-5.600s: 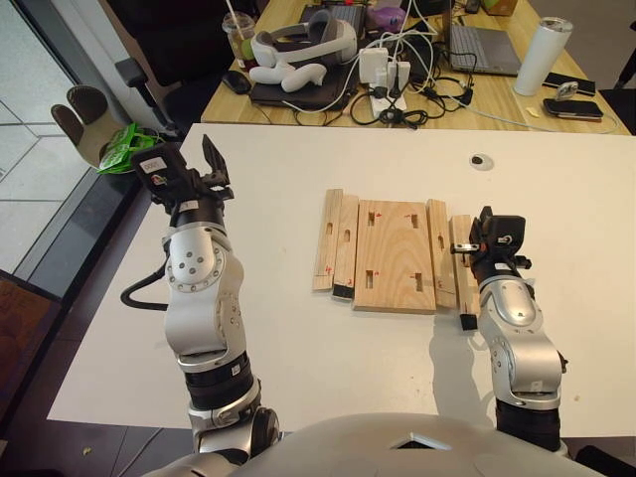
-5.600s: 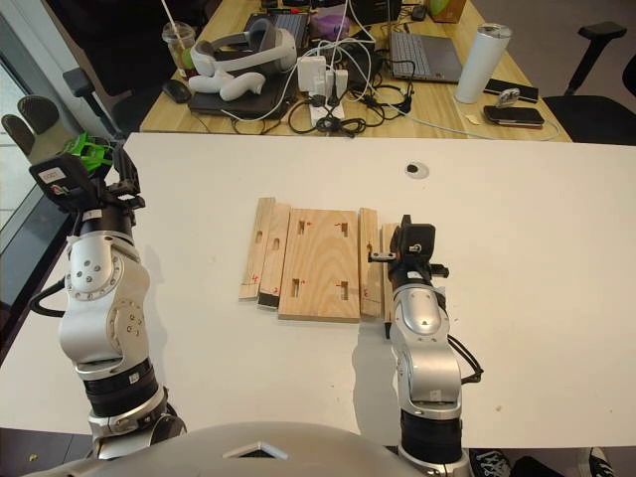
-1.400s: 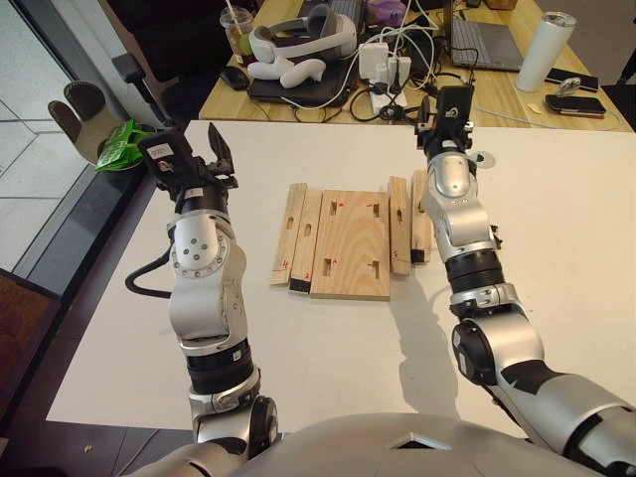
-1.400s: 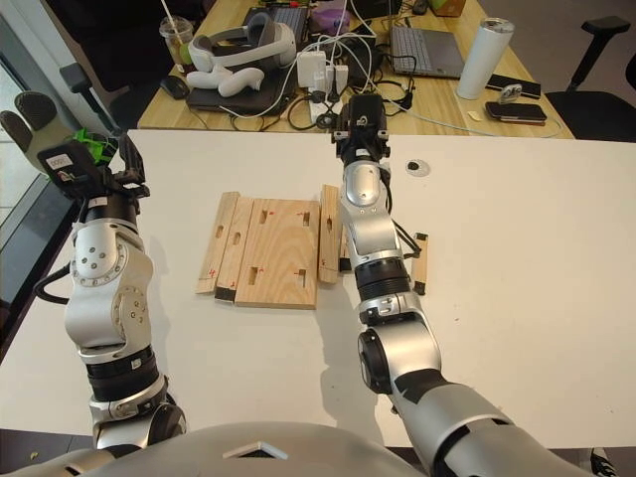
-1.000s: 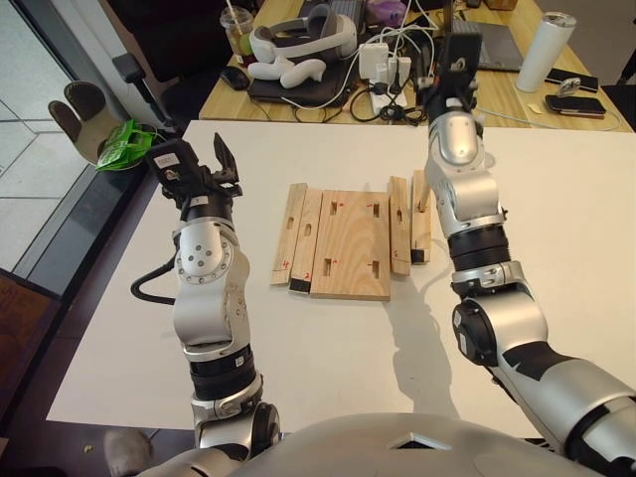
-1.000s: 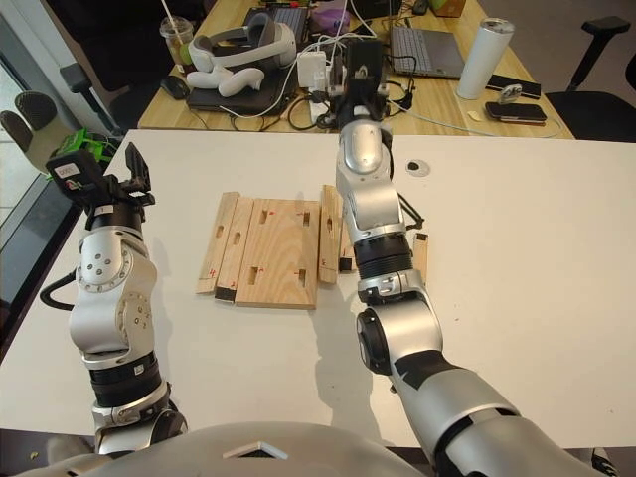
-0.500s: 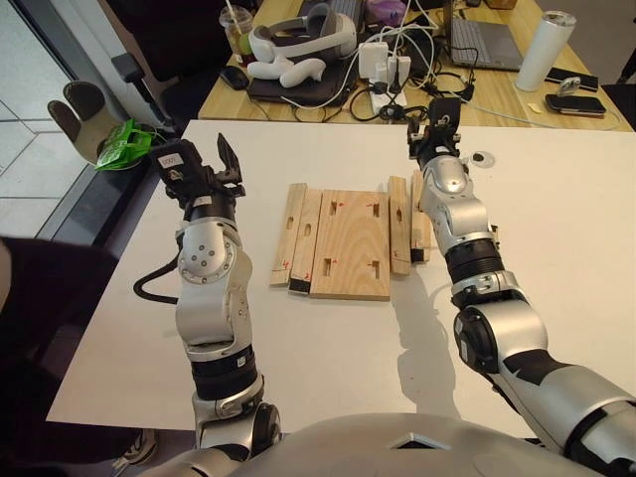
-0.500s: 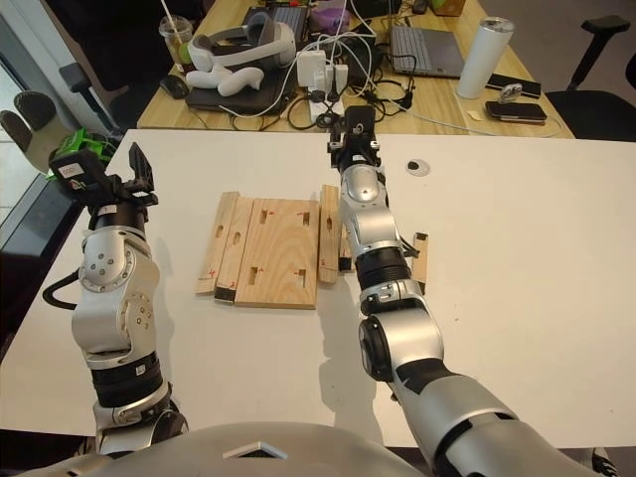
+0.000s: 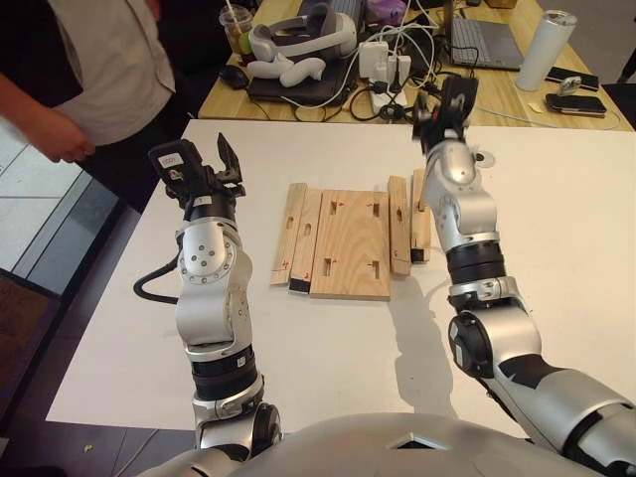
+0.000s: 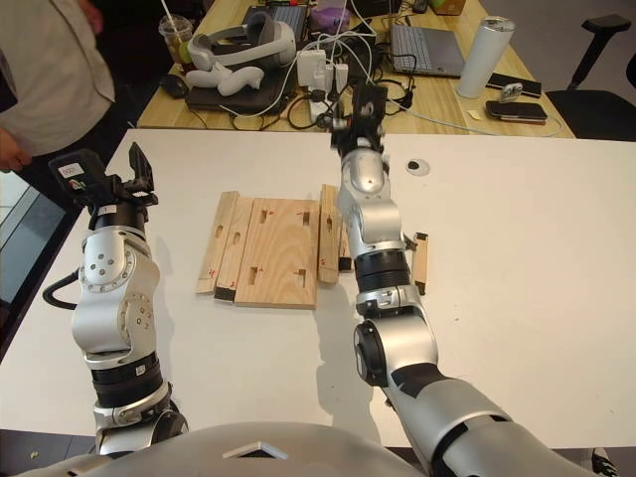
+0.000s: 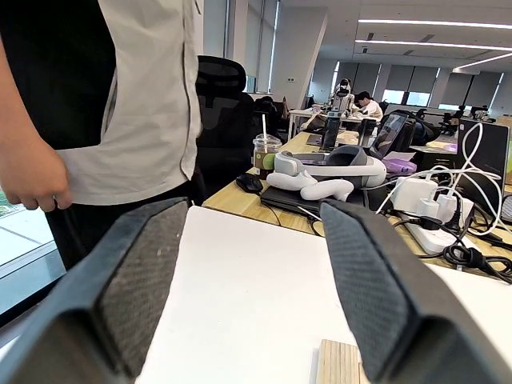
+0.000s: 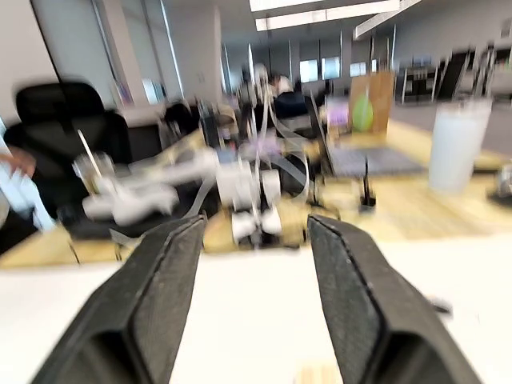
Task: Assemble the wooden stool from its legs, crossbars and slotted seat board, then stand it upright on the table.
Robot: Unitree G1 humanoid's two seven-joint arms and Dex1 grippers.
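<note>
The slotted seat board point(image 9: 349, 243) lies flat in the middle of the white table point(image 9: 298, 348). Two wooden strips point(image 9: 298, 237) lie against its left side and two more point(image 9: 407, 234) against its right. A short crossbar point(image 10: 420, 262) lies apart, right of my right arm. My left gripper point(image 9: 221, 167) is raised over the table's left part, left of the pieces, open and empty, its pads point(image 11: 144, 280) wide apart; one strip's end point(image 11: 336, 365) shows below it. My right gripper point(image 9: 446, 99) is held high beyond the right strips, open and empty, both fingers point(image 12: 164, 296) spread.
A wooden desk point(image 9: 298, 107) abuts the table's far edge, carrying a headset point(image 9: 298, 45), a power strip with cables point(image 9: 388, 75), a laptop point(image 9: 482, 45) and a white tumbler point(image 9: 542, 50). A black grommet point(image 9: 482, 157) sits in the table's far right part. Bare tabletop spreads at front and right.
My right arm swung from the table's near side up past the right strips; in the last half second its gripper rose. The left gripper barely moved. The wooden pieces shifted left early on.
</note>
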